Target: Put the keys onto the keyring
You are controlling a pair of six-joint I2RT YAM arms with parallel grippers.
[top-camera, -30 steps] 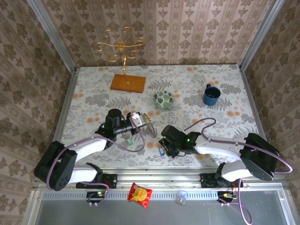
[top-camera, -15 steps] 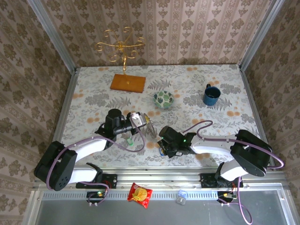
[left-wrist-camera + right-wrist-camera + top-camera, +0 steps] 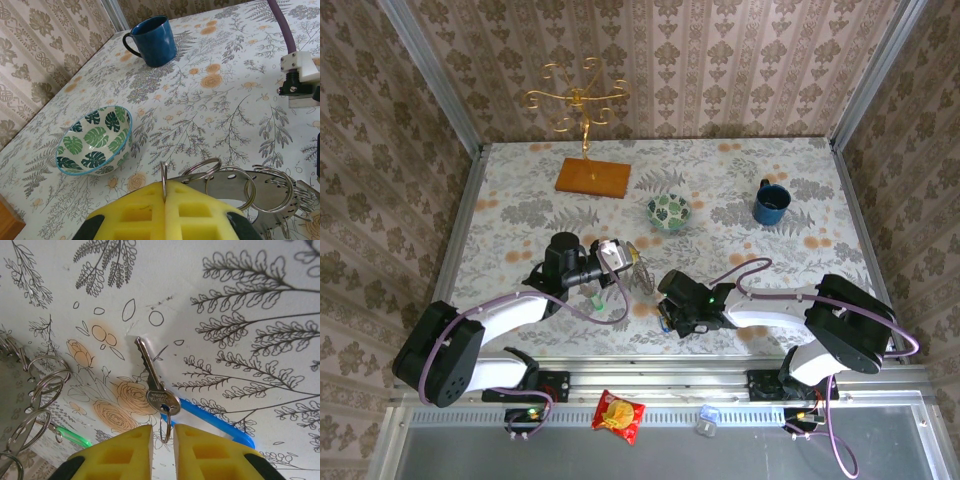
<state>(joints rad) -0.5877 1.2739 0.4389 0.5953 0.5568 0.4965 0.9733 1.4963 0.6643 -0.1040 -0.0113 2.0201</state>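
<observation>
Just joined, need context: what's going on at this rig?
The left gripper holds the keyring, jaws shut on its edge. The right gripper is down over the blue-tagged key on the table, jaws a narrow gap apart around its small ring; grip unclear. The green-tagged key lies beside the keyring.

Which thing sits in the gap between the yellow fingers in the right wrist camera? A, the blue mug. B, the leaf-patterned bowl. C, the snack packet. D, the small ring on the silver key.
D: the small ring on the silver key hangs in the narrow gap between the right fingers.
</observation>
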